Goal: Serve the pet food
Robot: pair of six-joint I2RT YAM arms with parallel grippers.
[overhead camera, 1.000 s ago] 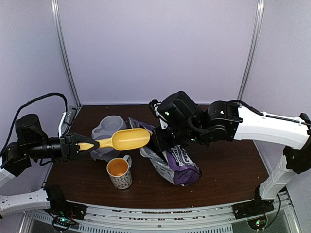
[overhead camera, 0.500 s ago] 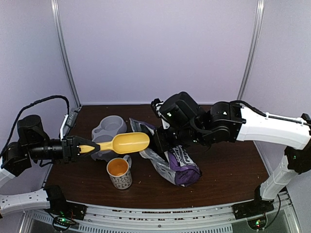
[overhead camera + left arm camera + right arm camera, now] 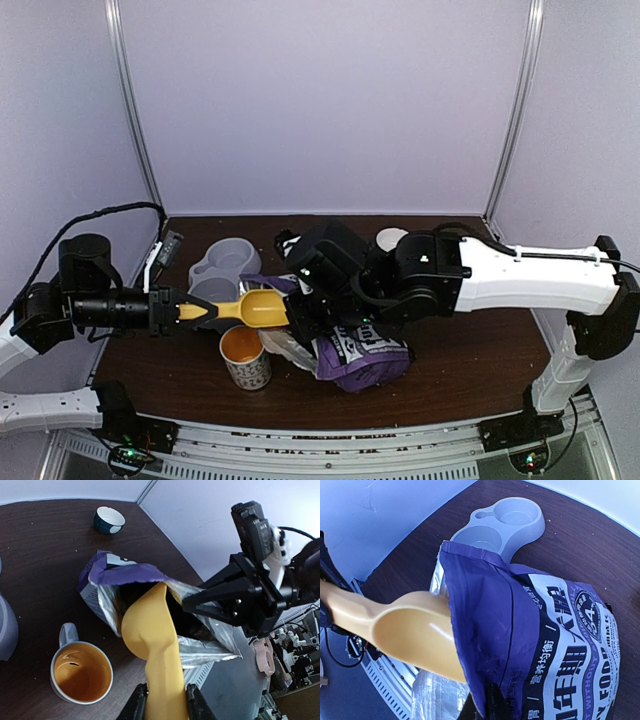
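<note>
The purple puppy food bag (image 3: 362,356) lies on the table with its foil-lined mouth facing left. My right gripper (image 3: 490,706) is shut on the upper lip of the bag (image 3: 545,630) and holds the mouth open. My left gripper (image 3: 165,700) is shut on the handle of a yellow scoop (image 3: 149,630). The bowl of the scoop (image 3: 262,308) reaches into the bag's mouth (image 3: 107,575). The pet food itself is hidden inside the bag. The inside of the scoop (image 3: 405,630) looks empty in the right wrist view.
An orange-lined patterned mug (image 3: 245,357) stands just in front of the scoop, near the table's front edge. A grey double pet dish (image 3: 225,265) sits behind the scoop. A small white and blue bowl (image 3: 392,238) stands at the back.
The left gripper has pushed the scoop to the right and down into the bag's mouth. The right arm has swung left and nearer, pulling the bag's lip with it and uncovering the small bowl.
</note>
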